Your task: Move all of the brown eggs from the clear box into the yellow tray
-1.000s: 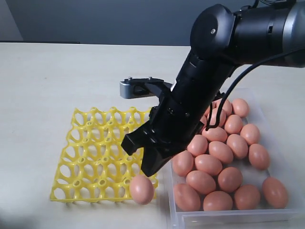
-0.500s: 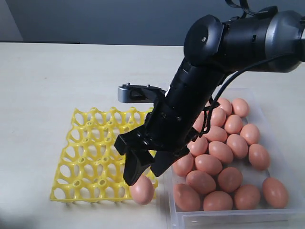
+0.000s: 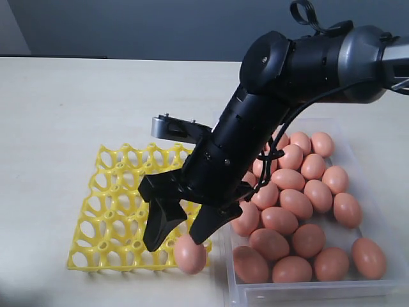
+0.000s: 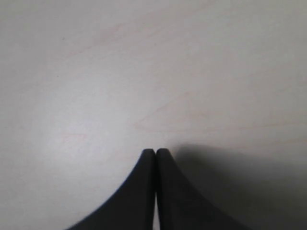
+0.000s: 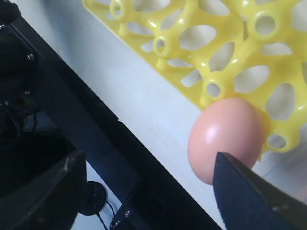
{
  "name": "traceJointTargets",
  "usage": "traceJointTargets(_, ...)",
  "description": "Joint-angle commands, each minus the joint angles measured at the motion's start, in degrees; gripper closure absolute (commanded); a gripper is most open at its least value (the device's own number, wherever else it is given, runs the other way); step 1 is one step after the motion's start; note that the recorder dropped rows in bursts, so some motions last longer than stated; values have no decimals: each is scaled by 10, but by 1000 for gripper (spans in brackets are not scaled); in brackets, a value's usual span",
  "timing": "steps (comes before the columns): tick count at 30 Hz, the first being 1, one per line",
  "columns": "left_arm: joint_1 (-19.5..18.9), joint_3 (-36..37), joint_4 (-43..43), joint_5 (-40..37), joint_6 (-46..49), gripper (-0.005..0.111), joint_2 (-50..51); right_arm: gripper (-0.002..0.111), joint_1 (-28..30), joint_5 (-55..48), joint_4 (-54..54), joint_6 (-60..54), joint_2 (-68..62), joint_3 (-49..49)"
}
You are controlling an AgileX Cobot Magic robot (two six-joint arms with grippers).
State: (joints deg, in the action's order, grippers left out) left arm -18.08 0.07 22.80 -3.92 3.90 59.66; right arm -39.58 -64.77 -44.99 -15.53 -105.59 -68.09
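Right gripper jaws spread wide, empty, right finger over one brown egg. Egg perched on yellow tray corner nearest clear box, looks half-seated. Fingertip clipping it on lift could roll it onto table. Left gripper jaws pressed together.

The tray lies on the table, just left of the box. Most of the eggs lie packed close together in the box. One egg is at the tray's front right corner, next to the box. It may sit in the corner cup or only lean on the edge. The right gripper hangs just above this egg.
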Motion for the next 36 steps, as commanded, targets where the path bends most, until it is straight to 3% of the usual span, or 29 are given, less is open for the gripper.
traceJointTargets(1, -1, -1, -2, 5, -3, 106, 0, 38, 2, 3, -3, -3, 1, -3)
traceJointTargets(9, -1, -1, -2, 5, -3, 106, 0, 38, -39, 1, 58, 9, 1, -3)
traceJointTargets(18, -1, -1, -2, 5, -3, 106, 0, 38, -39, 13, 126, 38, 1, -28)
traceJointTargets(31, -1, -1, -2, 5, -3, 106, 0, 38, -40, -1, 153, 65, -20, -47)
traceJointTargets(36, -1, -1, -2, 5, -3, 106, 0, 38, -67, -21, 149, 68, -37, -48)
